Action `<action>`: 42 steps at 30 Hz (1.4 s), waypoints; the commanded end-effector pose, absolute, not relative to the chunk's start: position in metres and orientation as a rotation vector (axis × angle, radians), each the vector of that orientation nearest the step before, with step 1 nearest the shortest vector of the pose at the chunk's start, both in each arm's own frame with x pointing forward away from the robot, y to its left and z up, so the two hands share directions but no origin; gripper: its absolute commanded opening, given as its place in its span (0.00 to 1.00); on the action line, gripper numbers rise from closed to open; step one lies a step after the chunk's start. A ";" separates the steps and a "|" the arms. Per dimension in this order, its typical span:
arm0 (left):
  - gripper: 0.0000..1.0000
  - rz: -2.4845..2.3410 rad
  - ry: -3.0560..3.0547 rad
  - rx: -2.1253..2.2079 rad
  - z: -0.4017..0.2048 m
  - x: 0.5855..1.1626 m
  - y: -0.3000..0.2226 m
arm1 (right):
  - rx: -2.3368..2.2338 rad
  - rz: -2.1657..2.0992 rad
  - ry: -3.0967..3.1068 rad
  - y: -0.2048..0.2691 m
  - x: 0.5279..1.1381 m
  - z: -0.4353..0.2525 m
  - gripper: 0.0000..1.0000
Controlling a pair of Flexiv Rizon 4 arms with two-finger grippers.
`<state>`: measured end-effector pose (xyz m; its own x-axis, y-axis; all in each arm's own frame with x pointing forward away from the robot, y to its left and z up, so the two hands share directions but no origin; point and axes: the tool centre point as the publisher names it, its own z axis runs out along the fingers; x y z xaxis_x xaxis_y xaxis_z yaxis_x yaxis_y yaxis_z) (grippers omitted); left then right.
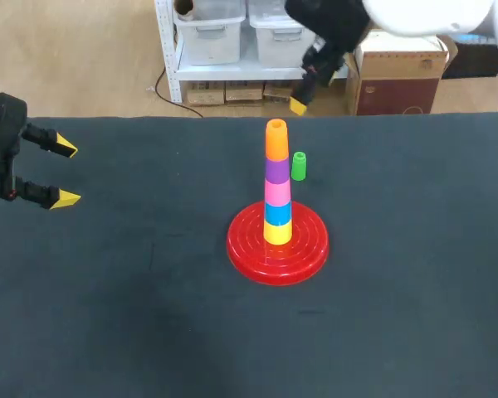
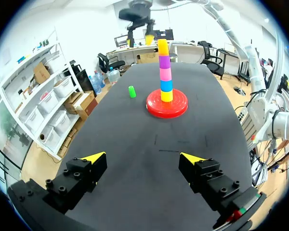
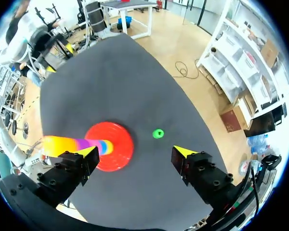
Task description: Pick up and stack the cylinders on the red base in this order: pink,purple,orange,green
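Head view: the red base [image 1: 257, 257] sits mid-table carrying 5 pieces, yellow cylinder [image 1: 277, 232], blue cylinder [image 1: 277, 213], pink cylinder [image 1: 277, 192], purple cylinder [image 1: 276, 170] and orange cylinder [image 1: 276, 139] on top, the green cylinder [image 1: 299, 166] stands upright on the table [image 1: 108, 315] just right of the tower, and the left gripper [image 1: 65, 174] hangs at the left side, spread wide and empty. Left wrist view: its 2 yellow tips are wide apart with nothing between them, the tower well ahead. Right wrist view: the right gripper [image 3: 136, 152] gapes empty high above, the green cylinder down between its fingers, beside the base, not touching.
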<state>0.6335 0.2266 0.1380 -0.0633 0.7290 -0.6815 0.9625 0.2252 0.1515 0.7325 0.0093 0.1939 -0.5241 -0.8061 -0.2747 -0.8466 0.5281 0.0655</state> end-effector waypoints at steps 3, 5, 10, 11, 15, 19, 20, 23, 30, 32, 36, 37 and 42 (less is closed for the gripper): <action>1.00 -0.454 1.844 1.557 0.137 0.633 0.227 | -1.604 0.155 2.685 0.005 0.798 0.131 1.00; 1.00 -0.454 1.844 1.557 0.137 0.633 0.227 | -1.636 0.147 2.685 0.005 0.804 0.119 1.00; 1.00 -0.454 1.844 1.557 0.137 0.633 0.227 | -1.784 -0.001 2.665 0.008 0.811 0.087 1.00; 1.00 -0.454 1.844 1.557 0.137 0.633 0.227 | -1.800 0.002 2.663 0.008 0.810 0.082 1.00; 1.00 -0.454 1.844 1.557 0.137 0.633 0.227 | -1.822 -0.024 2.652 0.003 0.807 0.060 1.00; 1.00 -0.454 1.844 1.557 0.137 0.633 0.227 | -1.843 -0.072 2.619 0.002 0.805 0.045 1.00; 1.00 -0.454 1.844 1.557 0.137 0.633 0.227 | -1.858 -0.080 2.605 0.003 0.803 0.042 1.00; 1.00 -0.454 1.844 1.557 0.137 0.633 0.227 | -1.861 -0.066 2.596 0.004 0.799 0.033 1.00; 1.00 -0.454 1.844 1.557 0.137 0.633 0.227 | -1.855 -0.033 2.585 -0.002 0.791 0.025 1.00; 1.00 -0.454 1.844 1.557 0.137 0.633 0.227 | -1.852 -0.033 2.587 -0.006 0.791 0.024 1.00; 1.00 -0.454 1.844 1.557 0.137 0.633 0.227 | -1.857 -0.029 2.585 -0.007 0.792 0.023 1.00; 1.00 -0.454 1.844 1.557 0.137 0.633 0.227 | -1.868 -0.026 2.581 -0.006 0.793 0.024 0.97; 1.00 -0.454 1.844 1.557 0.137 0.633 0.227 | -1.896 -0.023 2.563 0.001 0.791 0.022 0.89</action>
<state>0.6335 0.2267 0.1380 -0.0633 0.7291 -0.6815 0.9624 0.2252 0.1515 0.8015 0.0027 0.0227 -0.2927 -0.9536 0.0711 -0.9544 0.2959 0.0396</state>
